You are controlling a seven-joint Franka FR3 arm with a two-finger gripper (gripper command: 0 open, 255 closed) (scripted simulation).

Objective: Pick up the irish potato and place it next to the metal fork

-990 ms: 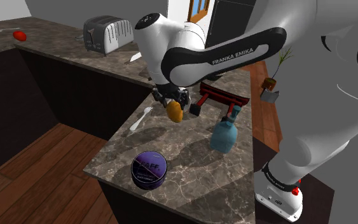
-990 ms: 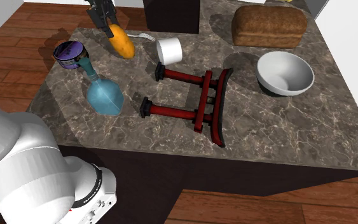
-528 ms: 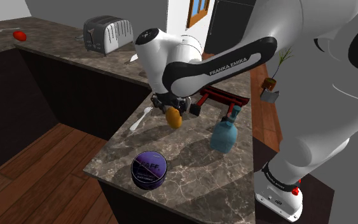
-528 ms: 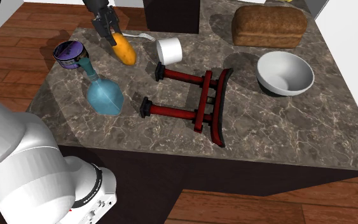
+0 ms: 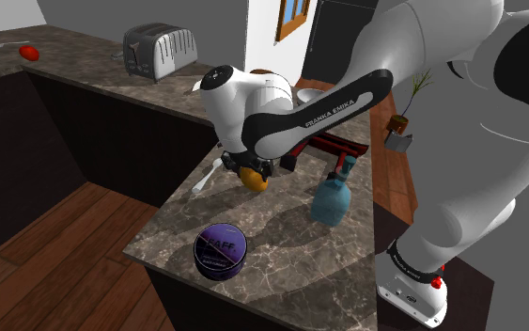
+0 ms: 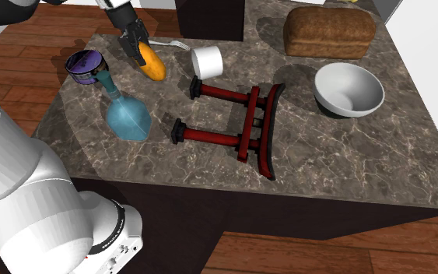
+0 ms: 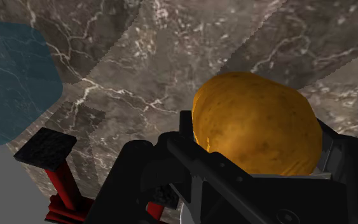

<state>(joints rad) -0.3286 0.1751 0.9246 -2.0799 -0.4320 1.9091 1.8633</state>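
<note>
A dark marble counter (image 5: 281,254) stands over a wood floor in the shoulder view, where the gripper (image 5: 253,170) pinches an orange-brown potato (image 5: 256,179) low over the stone, just beside a white fork (image 5: 206,177) and near a blue bottle (image 5: 333,196). The second exterior view puts the potato close to the fork, with a white cup (image 6: 207,61) nearby. In the wrist view the black fingers (image 7: 185,137) clasp the potato's sides.
</note>
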